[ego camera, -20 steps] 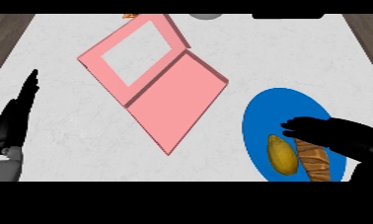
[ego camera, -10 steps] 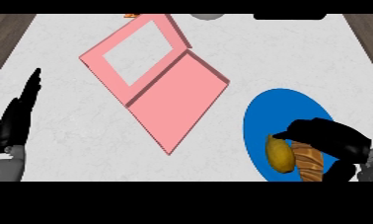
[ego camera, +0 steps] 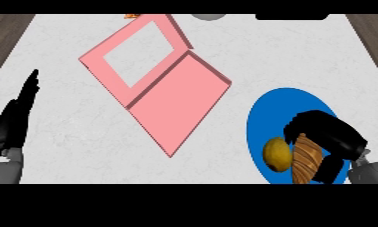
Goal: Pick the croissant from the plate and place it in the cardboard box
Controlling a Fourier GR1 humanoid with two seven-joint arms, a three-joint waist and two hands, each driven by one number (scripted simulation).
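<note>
Here, your right robot hand [ego camera: 328, 133] curls round the croissant [ego camera: 304, 161] on the blue plate [ego camera: 275, 108], beside a yellow fruit [ego camera: 277, 153]. The pink box [ego camera: 177, 98] lies left of the plate; the left robot hand [ego camera: 18, 118] rests spread beyond it.

White marbled counter [ego camera: 66, 41], yellow fruit [ego camera: 277, 153], grey round object [ego camera: 209, 16] at far edge

At the lower right of the frame, the right hand [ego camera: 330, 136] is curled over, its fingers bent downward, grey wrist at the edge. At the left edge, the left hand [ego camera: 18, 116] rests open, fingers straight and pointing up.
</note>
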